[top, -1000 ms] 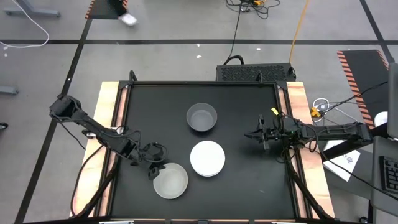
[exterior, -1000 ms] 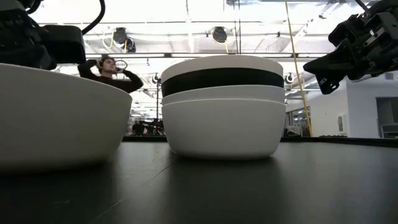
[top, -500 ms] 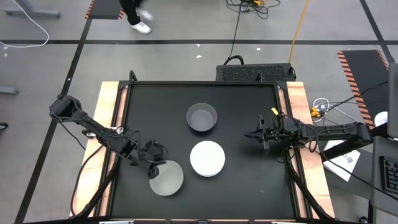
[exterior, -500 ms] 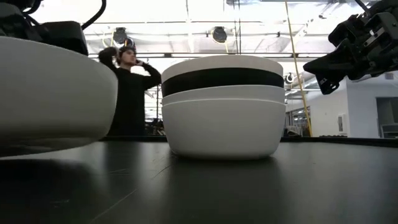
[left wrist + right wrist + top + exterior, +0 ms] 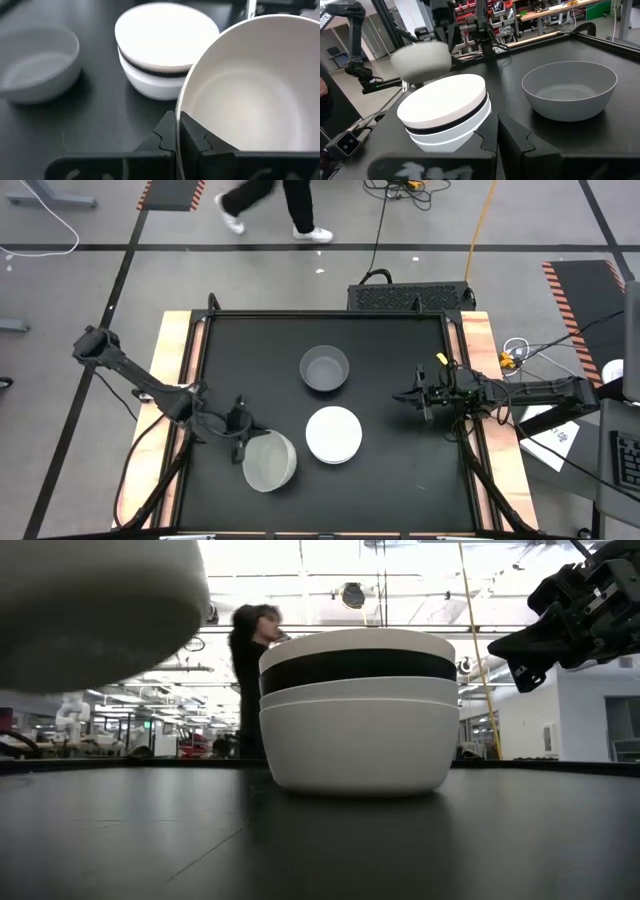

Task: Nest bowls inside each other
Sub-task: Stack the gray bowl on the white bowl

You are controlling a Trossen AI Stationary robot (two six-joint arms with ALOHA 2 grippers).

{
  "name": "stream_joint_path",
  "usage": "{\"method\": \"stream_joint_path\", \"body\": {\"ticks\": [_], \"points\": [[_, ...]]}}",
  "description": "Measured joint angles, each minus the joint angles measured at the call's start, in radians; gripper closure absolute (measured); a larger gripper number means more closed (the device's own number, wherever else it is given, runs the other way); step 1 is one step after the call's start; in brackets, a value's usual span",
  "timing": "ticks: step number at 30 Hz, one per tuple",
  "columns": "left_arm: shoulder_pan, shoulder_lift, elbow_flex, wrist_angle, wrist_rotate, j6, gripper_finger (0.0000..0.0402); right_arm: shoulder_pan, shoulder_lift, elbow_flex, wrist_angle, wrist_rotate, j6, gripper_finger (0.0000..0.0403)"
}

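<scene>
Low view: pale opaque round bowl now up off the black table, pinched at the rim by left pincer, left of white-and-black bowl stack. Ready to go in. Right pincer waiting right of stack, can't tell its grip.

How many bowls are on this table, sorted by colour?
White bowls: 3, all in the stack
Black bowl: 1, sandwiched in that stack
Grey bowl: 1, standing alone
Pale opaque bowl: 1, held off the table by the left gripper
Total: 6 bowls
The right gripper waits at the table's right side.
</scene>
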Motion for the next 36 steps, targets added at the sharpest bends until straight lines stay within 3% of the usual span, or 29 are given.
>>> {"method": "stream_joint_path", "body": {"ticks": [9,19,36], "points": [[0.013,-0.168,0.000,-0.013,-0.109,0.186,0.0400,0.000,0.000,0.000,0.000,0.000,0.000,0.0403],[0.089,-0.272,-0.052,-0.007,-0.166,0.236,0.0400,0.000,0.000,0.000,-0.009,0.000,0.000,0.0403],[0.142,-0.395,-0.354,0.449,-0.077,0.274,0.0400,0.000,0.000,0.000,-0.014,0.000,0.000,0.0403]]}}
